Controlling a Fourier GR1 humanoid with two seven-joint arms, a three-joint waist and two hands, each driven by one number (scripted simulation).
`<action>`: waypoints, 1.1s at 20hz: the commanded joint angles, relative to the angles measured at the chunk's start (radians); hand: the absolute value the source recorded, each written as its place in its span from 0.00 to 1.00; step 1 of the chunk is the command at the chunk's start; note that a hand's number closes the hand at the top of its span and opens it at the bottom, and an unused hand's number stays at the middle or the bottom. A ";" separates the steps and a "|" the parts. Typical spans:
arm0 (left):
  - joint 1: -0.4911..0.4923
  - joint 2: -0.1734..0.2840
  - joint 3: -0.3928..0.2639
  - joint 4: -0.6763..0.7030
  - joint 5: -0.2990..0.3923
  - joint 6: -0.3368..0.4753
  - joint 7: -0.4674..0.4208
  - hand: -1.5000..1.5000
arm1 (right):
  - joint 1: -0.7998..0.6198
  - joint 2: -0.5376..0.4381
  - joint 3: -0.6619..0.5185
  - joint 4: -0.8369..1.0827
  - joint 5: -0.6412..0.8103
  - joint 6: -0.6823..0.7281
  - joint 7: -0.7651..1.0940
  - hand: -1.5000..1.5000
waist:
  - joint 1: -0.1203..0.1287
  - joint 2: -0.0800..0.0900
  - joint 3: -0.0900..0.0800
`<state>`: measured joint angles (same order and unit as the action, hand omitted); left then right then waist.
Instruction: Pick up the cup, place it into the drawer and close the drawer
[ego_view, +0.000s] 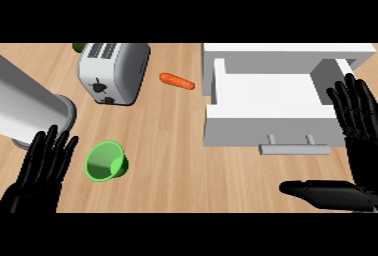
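Observation:
A green cup stands on the wooden counter at the lower left, its mouth facing up. Just left of it my left hand is open with straight fingers pointing up, apart from the cup. The white drawer at the upper right is pulled open, its inside bare, its grey handle toward me. My right hand is open at the right edge, fingers up over the drawer's right side, thumb stretched left below the handle. Neither hand holds anything.
A white toaster stands at the upper left, with a green thing partly hidden behind it. An orange carrot lies between toaster and drawer. A grey metal cylinder stands at the left edge, above my left hand.

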<state>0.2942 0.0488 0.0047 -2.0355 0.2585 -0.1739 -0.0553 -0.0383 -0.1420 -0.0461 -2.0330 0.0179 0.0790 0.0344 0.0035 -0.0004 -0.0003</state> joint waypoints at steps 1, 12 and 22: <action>-0.032 -0.008 0.031 0.084 -0.045 0.029 -0.019 0.00 | 0.020 0.013 0.001 0.044 0.020 0.006 -0.050 0.00 | -0.003 0.000 0.000; -0.086 0.011 0.140 0.520 -0.167 0.021 -0.318 0.00 | -0.008 0.018 -0.025 0.070 0.004 0.016 -0.058 0.00 | -0.004 0.001 0.000; -0.198 0.091 0.249 0.931 -0.161 -0.044 -0.534 0.00 | -0.025 -0.019 -0.078 0.055 -0.047 0.073 -0.040 0.00 | -0.005 0.001 0.000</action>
<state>0.1364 0.1107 0.2182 -1.2713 0.0983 -0.1811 -0.4844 -0.0528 -0.1476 -0.0965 -1.9871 -0.0034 0.1314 -0.0024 -0.0013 0.0002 -0.0003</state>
